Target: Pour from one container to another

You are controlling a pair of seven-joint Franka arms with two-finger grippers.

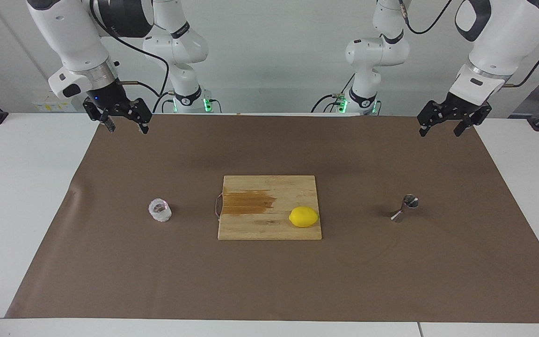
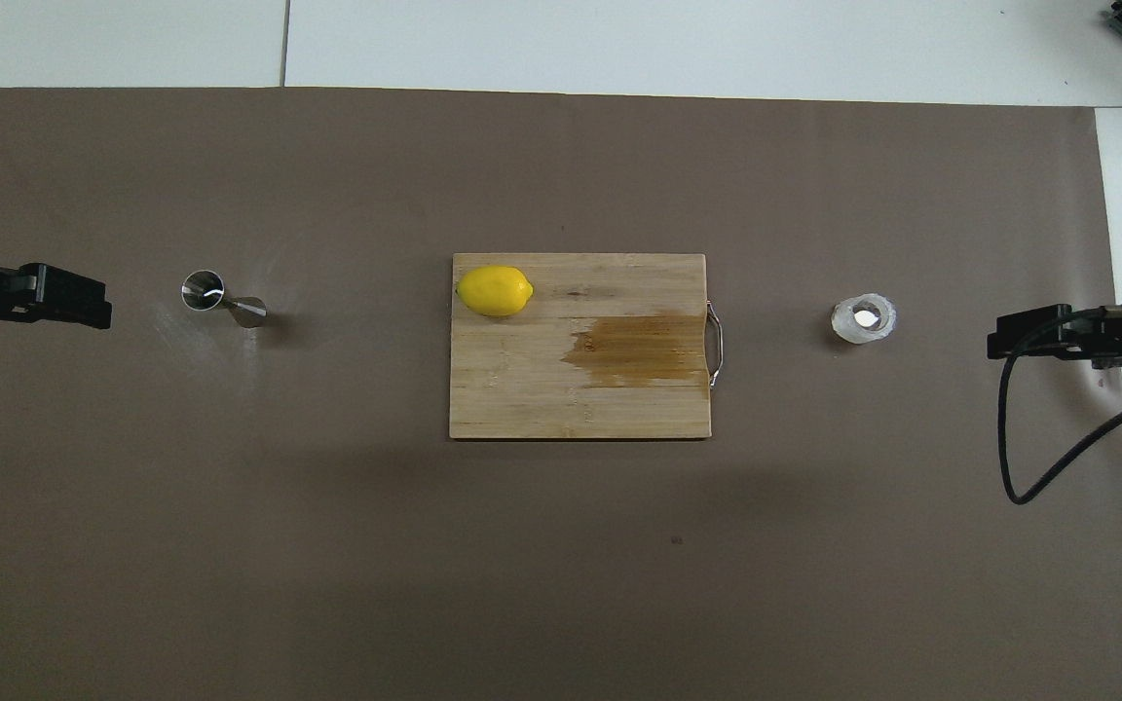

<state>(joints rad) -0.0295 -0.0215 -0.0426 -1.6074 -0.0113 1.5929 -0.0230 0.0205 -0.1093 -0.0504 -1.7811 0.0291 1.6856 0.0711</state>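
The clear faceted glass cup (image 1: 160, 210) (image 2: 864, 318) stands upright on the brown mat toward the right arm's end of the table. The steel hourglass jigger (image 1: 404, 208) (image 2: 222, 299) stands upright on the mat toward the left arm's end. My right gripper (image 1: 128, 127) (image 2: 999, 341) hangs high over the mat's edge at the cup's end, open and empty. My left gripper (image 1: 440, 132) (image 2: 93, 302) hangs high over the mat's edge at the jigger's end, open and empty. Neither touches anything.
A wooden cutting board (image 1: 269, 229) (image 2: 522, 389) with a metal handle lies mid-table between cup and jigger. It carries a dark wet stain and a yellow lemon (image 1: 303, 216) (image 2: 494, 290). The brown mat (image 1: 269, 281) covers most of the white table.
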